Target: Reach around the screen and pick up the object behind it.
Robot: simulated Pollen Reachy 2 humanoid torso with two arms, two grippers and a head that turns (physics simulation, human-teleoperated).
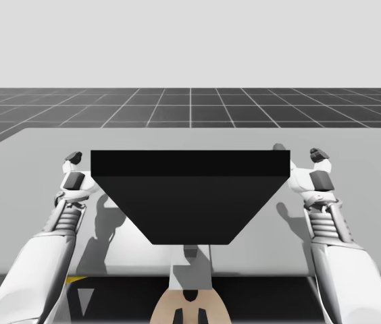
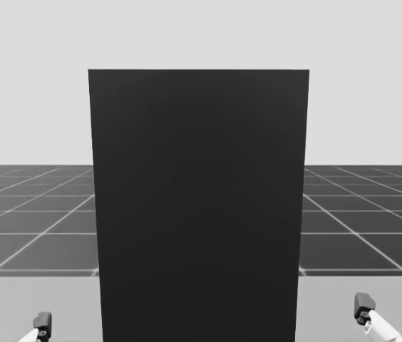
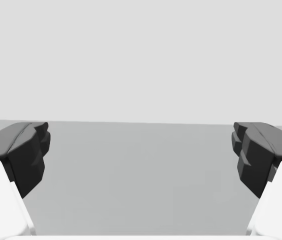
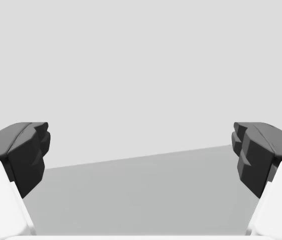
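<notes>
**Both hands flank the screen; target concealed**

A tall black screen point(image 2: 198, 206) stands upright at the middle of the grey worktop point(image 1: 366, 175). The left hand point(image 3: 141, 150) and the right hand point(image 4: 141, 150) hover one at each side edge of the screen. Both are released and spread wide, grasping nothing, with bare worktop ahead. The object to be picked up is hidden by the screen, presumably resting on the worktop just behind it. Its weight, stiffness and surface therefore cannot be judged. A cautious grasp is advisable: come low around one edge, take hold across the narrowest part near mid-height, and close gently in case it proves light, slick or fragile.
</notes>
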